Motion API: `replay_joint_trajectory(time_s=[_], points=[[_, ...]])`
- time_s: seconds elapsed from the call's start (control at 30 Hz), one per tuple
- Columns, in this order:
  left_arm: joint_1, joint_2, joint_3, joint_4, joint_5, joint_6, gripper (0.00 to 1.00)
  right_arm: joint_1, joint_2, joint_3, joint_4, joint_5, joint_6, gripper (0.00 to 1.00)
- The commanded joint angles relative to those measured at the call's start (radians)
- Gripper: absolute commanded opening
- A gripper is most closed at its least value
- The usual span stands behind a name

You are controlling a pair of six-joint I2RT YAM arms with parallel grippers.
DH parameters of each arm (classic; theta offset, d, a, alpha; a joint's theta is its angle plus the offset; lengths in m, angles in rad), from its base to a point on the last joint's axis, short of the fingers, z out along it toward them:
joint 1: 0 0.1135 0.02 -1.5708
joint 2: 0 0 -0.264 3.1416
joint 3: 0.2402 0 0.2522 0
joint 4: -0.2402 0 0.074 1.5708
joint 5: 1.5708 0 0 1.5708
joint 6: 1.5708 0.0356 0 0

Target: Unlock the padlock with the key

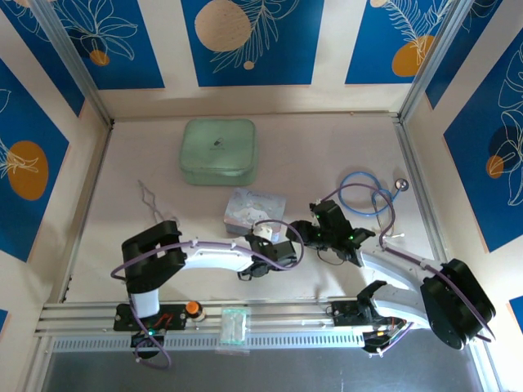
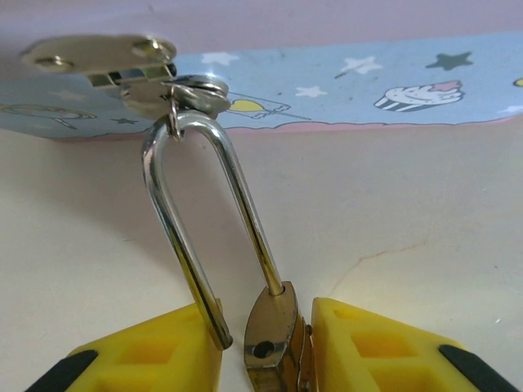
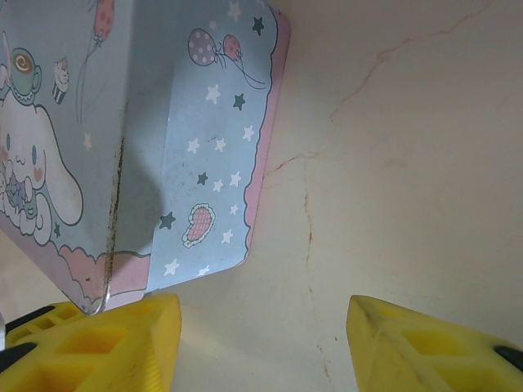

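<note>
The left gripper [image 2: 265, 347] has its yellow fingers drawn in on the small brass-gold padlock [image 2: 274, 322]. The right-hand pad touches the block body and the other presses a leg of the thin silver shackle, so it looks clamped, though lightly. The padlock's long axis runs straight away from these fingers: body nearest, shackle rising to a brass hasp [image 2: 106, 55] on the pale-blue cartoon-printed tin [image 2: 368, 98]. The tin stands on the cream table [image 2: 392, 237]. One shackle leg enters the body. The other passes beside it, past a small hole that looks empty, so the lock may be sprung already; that is a guess. The keyway end points back toward the left palm, hidden below the frame. The right gripper [image 3: 261, 327] hovers over bare table just beside the tin's corner, fingers wide apart with nothing between them. It is the free arm, so bringing the key likely falls to it.
</note>
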Motion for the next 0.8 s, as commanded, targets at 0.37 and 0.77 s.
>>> replay_joint_trajectory(time_s=[0.37, 0.77], points=[[-0.053, -0.010, 0.046, -0.093, -0.012, -0.047, 0.36, 0.007, -0.054, -0.028, -0.039, 0.013, 0.021, 0.57], [-0.080, 0.052, 0.110, -0.165, -0.050, -0.051, 0.30, 0.009, -0.054, -0.042, -0.036, 0.014, 0.031, 0.57]])
